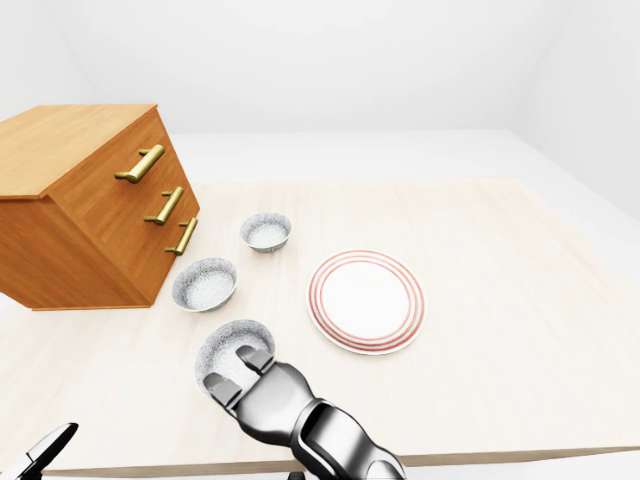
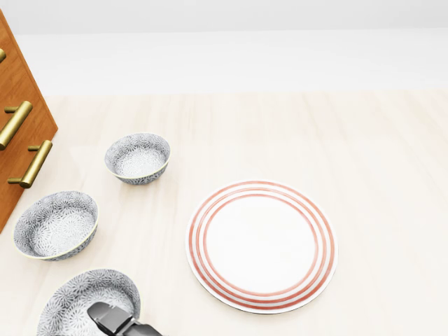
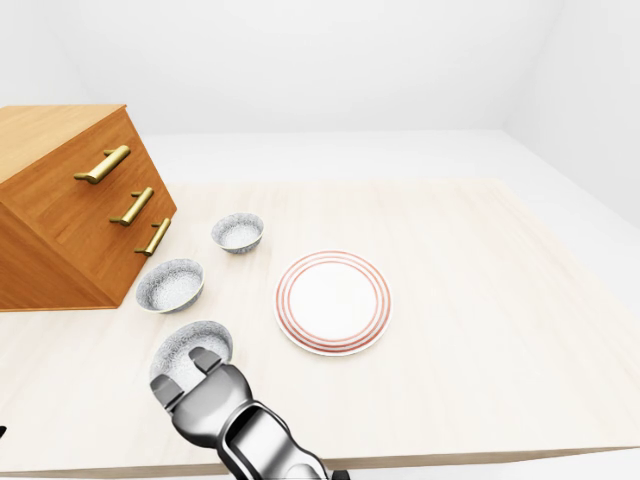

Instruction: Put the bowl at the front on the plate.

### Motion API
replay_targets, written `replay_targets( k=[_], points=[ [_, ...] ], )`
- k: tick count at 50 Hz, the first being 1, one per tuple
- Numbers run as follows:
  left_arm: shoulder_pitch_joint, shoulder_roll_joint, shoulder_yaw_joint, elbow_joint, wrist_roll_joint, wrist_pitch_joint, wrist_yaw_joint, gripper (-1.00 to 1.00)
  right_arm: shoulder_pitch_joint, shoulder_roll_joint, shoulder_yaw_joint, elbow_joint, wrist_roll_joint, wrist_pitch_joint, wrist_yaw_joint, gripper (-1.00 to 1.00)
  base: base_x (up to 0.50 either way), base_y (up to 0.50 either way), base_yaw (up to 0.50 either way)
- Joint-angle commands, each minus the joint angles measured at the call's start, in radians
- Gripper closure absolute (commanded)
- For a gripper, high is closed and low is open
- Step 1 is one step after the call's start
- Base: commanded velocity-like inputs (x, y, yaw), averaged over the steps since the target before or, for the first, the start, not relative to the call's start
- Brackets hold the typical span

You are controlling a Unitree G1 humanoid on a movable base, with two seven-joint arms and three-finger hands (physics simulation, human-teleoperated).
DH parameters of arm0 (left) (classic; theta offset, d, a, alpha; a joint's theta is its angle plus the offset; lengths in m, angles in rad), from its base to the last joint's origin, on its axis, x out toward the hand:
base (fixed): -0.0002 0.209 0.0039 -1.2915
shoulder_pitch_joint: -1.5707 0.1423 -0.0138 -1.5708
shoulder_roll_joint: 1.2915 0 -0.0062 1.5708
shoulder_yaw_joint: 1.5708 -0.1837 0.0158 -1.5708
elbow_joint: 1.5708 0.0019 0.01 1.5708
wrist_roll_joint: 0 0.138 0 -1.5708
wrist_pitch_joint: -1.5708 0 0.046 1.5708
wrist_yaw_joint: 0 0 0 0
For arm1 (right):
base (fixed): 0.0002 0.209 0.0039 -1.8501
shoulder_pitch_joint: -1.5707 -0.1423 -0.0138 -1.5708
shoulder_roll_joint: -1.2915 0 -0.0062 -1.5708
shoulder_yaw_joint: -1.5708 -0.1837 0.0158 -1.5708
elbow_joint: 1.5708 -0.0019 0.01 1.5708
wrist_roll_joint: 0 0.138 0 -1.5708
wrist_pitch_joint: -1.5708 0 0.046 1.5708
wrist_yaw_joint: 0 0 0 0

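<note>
White walls close round a pale wooden surface (image 1: 500, 300) that carries one plate, three bowls and one chest of drawers. All three bowls have the same grey-white pattern, all stand upright, and all are empty. They run in a slanting line along the surface's left side in the left-eye view. The top bowl (image 1: 266, 231) and the middle bowl (image 1: 204, 283) lie just beside the chest (image 1: 90, 215). The bottom bowl (image 1: 232, 340) sits close to the surface's bottom edge, well apart from the plate and not on it. The plate (image 1: 366, 301), white with red rings, lies near the surface's middle and holds nothing.

The chest fills the surface's top left corner and shows three brass handles (image 1: 163, 205). In the head view it is cut off at the left edge.

The chrome right hand (image 1: 255, 395) reaches up from the bottom edge to the bottom bowl. Its fingers (image 1: 258, 360) are spread apart and hooked over the bowl's lower rim, hiding part of it. Whether they pinch the rim cannot be told. A flat black sliver (image 1: 45, 447) of the robot's left arm or hand shows at the bottom left corner, with its fingers impossible to make out.
</note>
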Motion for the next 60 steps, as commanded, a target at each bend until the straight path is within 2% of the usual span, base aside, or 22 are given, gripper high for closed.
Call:
replay_targets(
  k=[1, 4, 9, 13, 17, 20, 25, 28, 43, 60],
  points=[
    [-0.002, 0.003, 0.0, -0.002, -0.001, 0.0, 0.004, -1.0, -0.047, 0.04, -0.03, 0.079, 0.007, -0.031, 0.0, -1.0, 0.0, 0.0, 0.0],
    [-0.002, 0.003, 0.001, -0.005, -0.004, 0.0, 0.002, -1.0, -0.06, 0.054, -0.047, 0.112, -0.005, -0.031, 0.0, -1.0, 0.0, 0.0, 0.0],
    [-0.001, 0.003, 0.003, -0.01, -0.006, 0.0, 0.002, -1.0, -0.091, 0.123, -0.042, 0.107, -0.067, -0.028, 0.0, -1.0, 0.0, 0.0, 0.0],
    [-0.002, 0.0, 0.003, -0.009, -0.006, 0.0, 0.0, -1.0, -0.1, 0.176, -0.031, 0.088, -0.115, 0.069, 0.0, -1.0, 0.0, 0.0, 0.0],
    [-0.003, 0.001, 0.003, -0.001, -0.006, 0.0, -0.001, -1.0, -0.126, 0.207, -0.026, 0.1, -0.125, 0.107, 0.0, -1.0, 0.0, 0.0, 0.0],
    [-0.004, 0.007, 0.004, -0.007, -0.012, 0.0, 0.009, -1.0, -0.139, 0.212, -0.027, 0.114, -0.129, 0.109, 0.0, -1.0, 0.0, 0.0, 0.0],
    [-0.003, 0.007, 0.006, -0.012, -0.016, 0.0, 0.007, -1.0, -0.151, 0.217, -0.029, 0.134, -0.129, 0.088, 0.0, -1.0, 0.0, 0.0, 0.0],
    [-0.004, 0.008, 0.008, -0.014, -0.016, 0.0, 0.008, -1.0, -0.143, 0.213, -0.028, 0.13, -0.134, 0.086, 0.0, -1.0, 0.0, 0.0, 0.0],
    [-0.002, 0.005, 0.017, -0.025, -0.021, 0.0, 0.001, -1.0, -0.074, 0.151, 0.02, 0.075, -0.135, 0.143, 0.0, -1.0, 0.0, 0.0, 0.0],
    [-0.007, 0.003, 0.014, -0.024, -0.011, 0.0, 0.001, -1.0, -0.068, 0.145, 0.02, 0.115, -0.096, 0.144, 0.0, -1.0, 0.0, 0.0, 0.0]
  ],
)
